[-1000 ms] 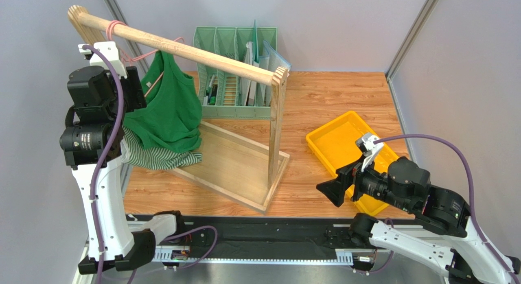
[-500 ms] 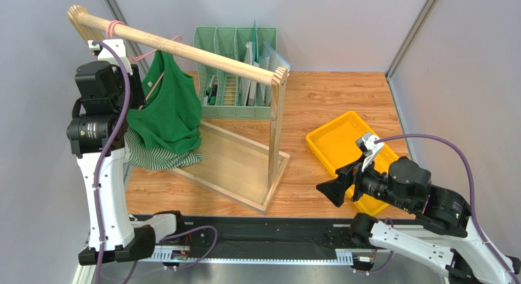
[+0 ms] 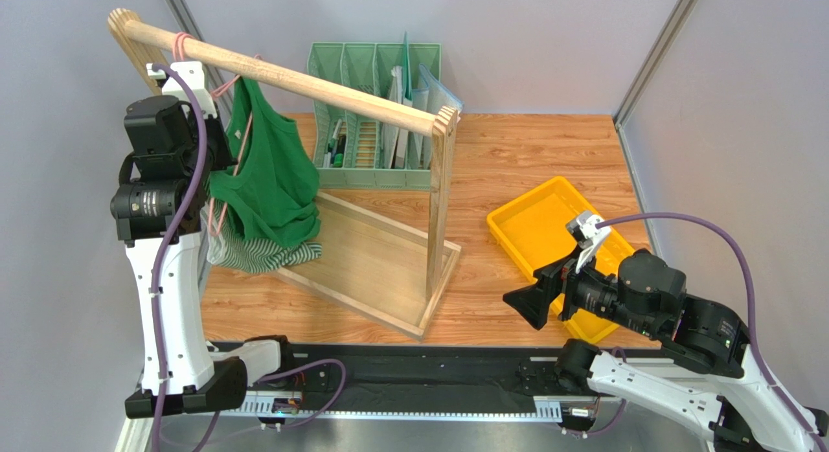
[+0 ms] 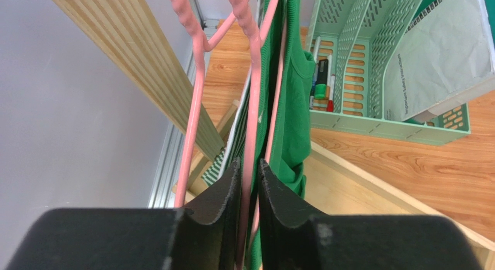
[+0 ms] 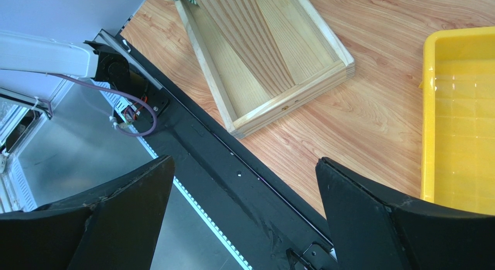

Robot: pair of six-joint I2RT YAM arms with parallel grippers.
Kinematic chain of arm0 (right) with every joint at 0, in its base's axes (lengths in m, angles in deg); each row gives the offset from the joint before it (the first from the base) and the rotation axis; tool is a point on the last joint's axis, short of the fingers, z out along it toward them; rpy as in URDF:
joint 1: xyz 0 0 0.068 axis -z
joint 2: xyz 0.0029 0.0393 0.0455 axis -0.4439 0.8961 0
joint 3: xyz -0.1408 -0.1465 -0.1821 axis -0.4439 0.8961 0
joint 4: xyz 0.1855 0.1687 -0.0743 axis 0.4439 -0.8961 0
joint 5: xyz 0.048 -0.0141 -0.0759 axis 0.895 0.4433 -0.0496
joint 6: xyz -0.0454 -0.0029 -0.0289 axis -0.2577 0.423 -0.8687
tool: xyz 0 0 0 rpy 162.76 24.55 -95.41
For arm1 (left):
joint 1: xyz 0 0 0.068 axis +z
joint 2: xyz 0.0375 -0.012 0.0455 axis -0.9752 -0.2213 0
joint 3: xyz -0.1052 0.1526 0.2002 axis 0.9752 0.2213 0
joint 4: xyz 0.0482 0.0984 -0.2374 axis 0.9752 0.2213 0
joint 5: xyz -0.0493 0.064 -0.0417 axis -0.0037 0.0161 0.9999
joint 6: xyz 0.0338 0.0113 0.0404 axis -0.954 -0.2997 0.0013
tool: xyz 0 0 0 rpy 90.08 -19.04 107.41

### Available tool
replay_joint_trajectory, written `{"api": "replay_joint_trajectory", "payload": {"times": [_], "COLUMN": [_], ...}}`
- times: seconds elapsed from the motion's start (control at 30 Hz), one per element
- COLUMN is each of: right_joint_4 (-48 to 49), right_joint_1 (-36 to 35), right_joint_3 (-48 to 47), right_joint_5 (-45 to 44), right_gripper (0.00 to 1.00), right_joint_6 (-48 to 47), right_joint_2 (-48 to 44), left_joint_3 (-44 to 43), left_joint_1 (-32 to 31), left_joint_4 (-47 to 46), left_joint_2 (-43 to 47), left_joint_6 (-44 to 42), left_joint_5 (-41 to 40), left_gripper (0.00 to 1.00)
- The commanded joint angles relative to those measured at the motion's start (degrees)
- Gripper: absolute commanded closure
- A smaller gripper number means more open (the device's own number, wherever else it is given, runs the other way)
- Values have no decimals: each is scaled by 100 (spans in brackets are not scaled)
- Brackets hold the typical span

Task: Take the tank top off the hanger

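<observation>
A green tank top (image 3: pixel 272 170) hangs on a pink hanger (image 3: pixel 232 156) from the wooden rail (image 3: pixel 292 81) of a clothes rack. In the left wrist view the tank top (image 4: pixel 293 102) hangs just right of the pink hanger wire (image 4: pixel 253 102). My left gripper (image 4: pixel 250 168) is shut on that hanger wire, below the rail; in the top view it (image 3: pixel 216 156) sits at the tank top's left edge. A green-and-white striped garment (image 3: pixel 258 253) hangs behind and below the tank top. My right gripper (image 3: pixel 530 304) is open and empty, raised near the table's front edge.
The rack's wooden base (image 3: pixel 375 263) and upright post (image 3: pixel 440 195) stand mid-table. A green file organizer (image 3: pixel 375 117) with papers stands behind it. A yellow tray (image 3: pixel 545 229) lies at right, next to my right arm. The grey wall is close on the left.
My left arm has moved slightly down and to the right with the hanger in its jaws. The tank top and striped garment have barely moved. The right arm has not moved.
</observation>
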Motion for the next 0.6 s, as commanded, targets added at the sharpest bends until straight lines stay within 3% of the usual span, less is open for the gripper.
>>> {"api": "replay_joint_trajectory", "payload": {"times": [0.0, 0.1, 0.57], "right_joint_4": [227, 227, 271], "right_joint_1": [-16, -16, -16], "right_joint_3": [-167, -167, -184], "right_joint_5": [69, 61, 105], "right_gripper": [0, 0, 0], "right_joint_6": [59, 95, 156], "right_joint_2": [23, 23, 14], "left_joint_3": [19, -51, -798], "left_joint_1": [32, 41, 41], "left_joint_4": [-172, -145, -4], "left_joint_2": [-34, -34, 194], "left_joint_6": [134, 204, 635], "left_joint_5": [89, 2, -87], "left_gripper": [82, 95, 100]}}
